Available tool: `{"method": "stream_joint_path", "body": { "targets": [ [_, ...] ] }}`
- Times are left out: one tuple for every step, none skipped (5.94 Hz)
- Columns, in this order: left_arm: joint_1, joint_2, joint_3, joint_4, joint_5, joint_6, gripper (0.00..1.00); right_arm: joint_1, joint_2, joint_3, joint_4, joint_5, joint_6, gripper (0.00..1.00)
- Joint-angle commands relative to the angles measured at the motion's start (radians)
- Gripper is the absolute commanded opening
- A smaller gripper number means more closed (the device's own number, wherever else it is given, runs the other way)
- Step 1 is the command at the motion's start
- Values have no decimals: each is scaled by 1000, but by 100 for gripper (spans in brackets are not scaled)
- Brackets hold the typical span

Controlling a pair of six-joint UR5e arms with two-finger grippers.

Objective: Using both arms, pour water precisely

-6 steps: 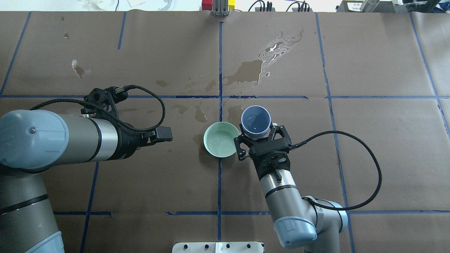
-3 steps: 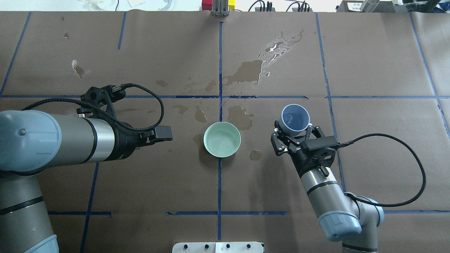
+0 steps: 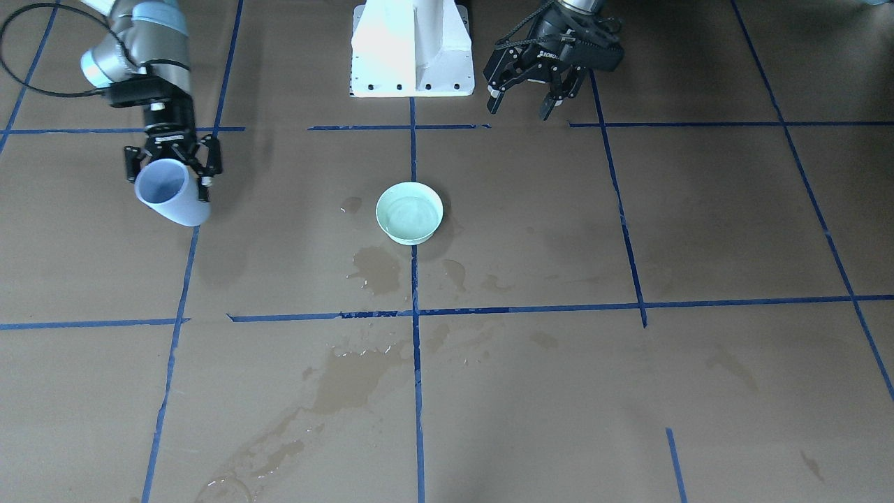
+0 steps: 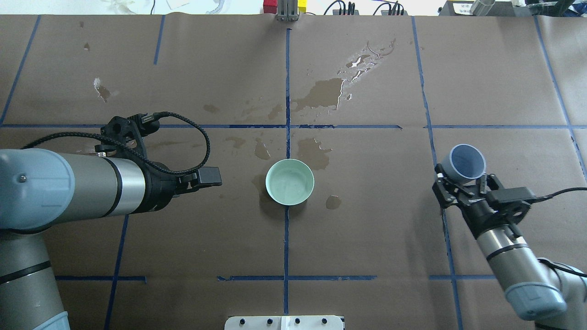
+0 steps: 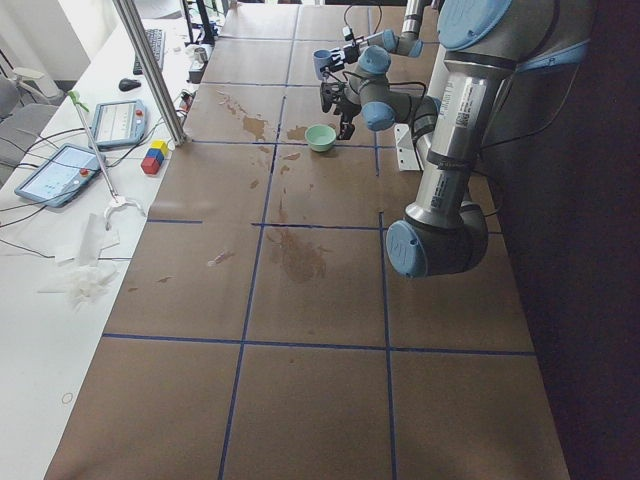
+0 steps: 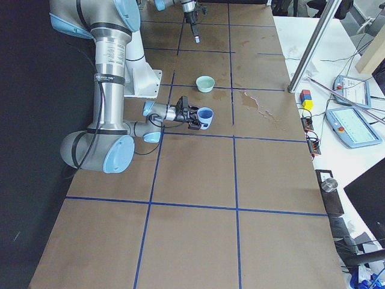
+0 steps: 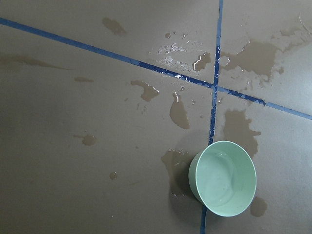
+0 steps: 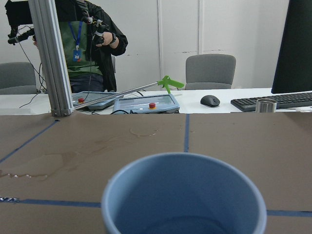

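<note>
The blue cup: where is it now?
In the overhead view the blue cup is at the right, held by the right gripper, well apart from the green bowl at the centre.

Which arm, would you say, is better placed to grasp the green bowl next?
Likely left: the left gripper is open and empty; the right gripper clamps the blue cup, farther from the green bowl.
</note>
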Motion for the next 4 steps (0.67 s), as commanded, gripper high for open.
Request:
{"method": "stream_joint_path", "body": {
  "targets": [
    [2,1,-4,1,0,-1,100,5,-144,-15,96,-45,4,16],
    [2,1,-8,1,0,-1,100,6,-144,-53,94,-47,4,16],
    [4,2,-7,1,1,-1,100,96,-120,-87,91,30,2,15],
    [4,1,-8,1,0,-2,100,204,-101,-113,93,187,-12,16]
  ]
}}
